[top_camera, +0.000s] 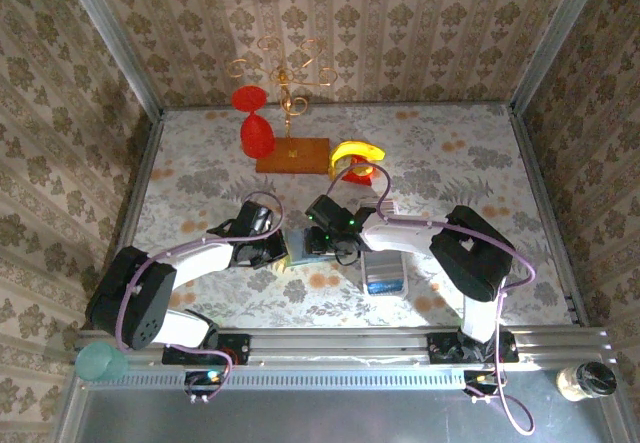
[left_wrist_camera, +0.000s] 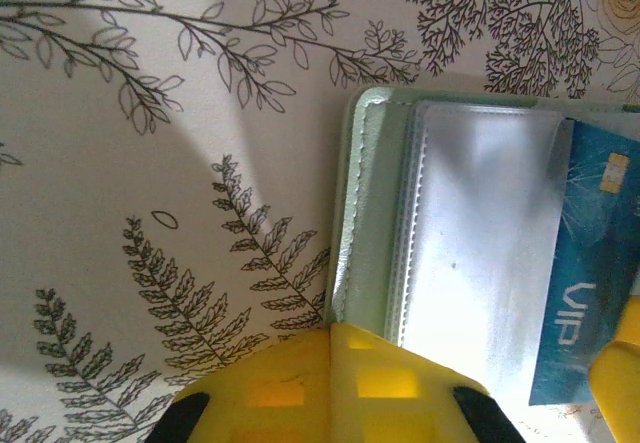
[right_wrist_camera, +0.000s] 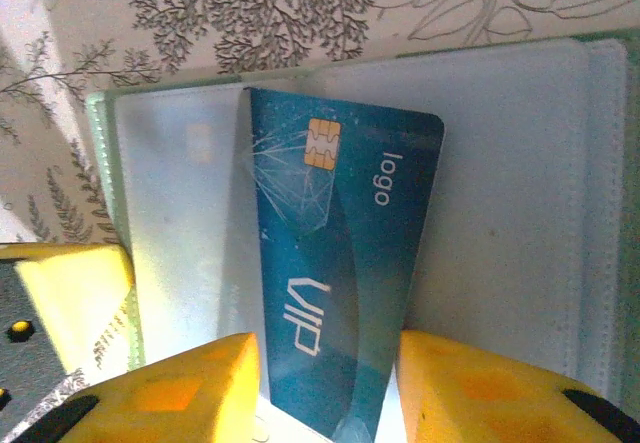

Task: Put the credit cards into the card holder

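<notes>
Right wrist: we see the right claw (right_wrist_camera: pixel 325 363) gripping the card (right_wrist_camera: pixel 340 263) over the open holder (right_wrist_camera: pixel 520 213); left claw (left_wrist_camera: pixel 330 353) closed.

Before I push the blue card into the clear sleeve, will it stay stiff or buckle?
It may buckle: the blue card bows between the right gripper's jaws. Its smooth printed face could slide easily. The clear sleeve of the card holder looks soft, with stitched edges, so it may crease too.

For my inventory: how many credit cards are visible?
1: a blue card lies on the open card holder, between the jaws of the right gripper. More may be hidden.
</notes>
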You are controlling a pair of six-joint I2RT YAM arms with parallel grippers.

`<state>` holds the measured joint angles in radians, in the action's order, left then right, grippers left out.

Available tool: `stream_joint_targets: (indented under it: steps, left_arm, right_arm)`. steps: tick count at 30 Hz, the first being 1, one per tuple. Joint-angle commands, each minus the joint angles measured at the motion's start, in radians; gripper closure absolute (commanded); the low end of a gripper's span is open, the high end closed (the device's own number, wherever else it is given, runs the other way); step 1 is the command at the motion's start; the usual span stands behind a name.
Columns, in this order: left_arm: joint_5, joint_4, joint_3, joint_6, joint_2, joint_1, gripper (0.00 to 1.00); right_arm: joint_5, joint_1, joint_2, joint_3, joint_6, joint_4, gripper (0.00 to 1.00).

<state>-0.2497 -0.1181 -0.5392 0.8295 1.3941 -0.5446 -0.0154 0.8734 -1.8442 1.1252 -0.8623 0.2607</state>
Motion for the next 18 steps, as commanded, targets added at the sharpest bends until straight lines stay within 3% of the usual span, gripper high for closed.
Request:
stream_joint_targets:
  steps: [1,10,18]
  left_arm:
    - [-0.026,-0.012,0.019,-0.003,0.045,-0.029,1.0]
    - [-0.024,-0.012,0.018,-0.006,0.043,-0.029,1.0]
    - [-0.021,-0.014,0.019,-0.012,0.043,-0.031,1.0]
  right_arm:
    - [0.03,-0.011,0.008,0.008,0.009,0.052,0.59]
    - [0.054,-0.019,-0.012,0.04,0.007,0.06,0.56]
    - [0.044,-0.029,-0.044,0.072,0.014,0.034,0.6]
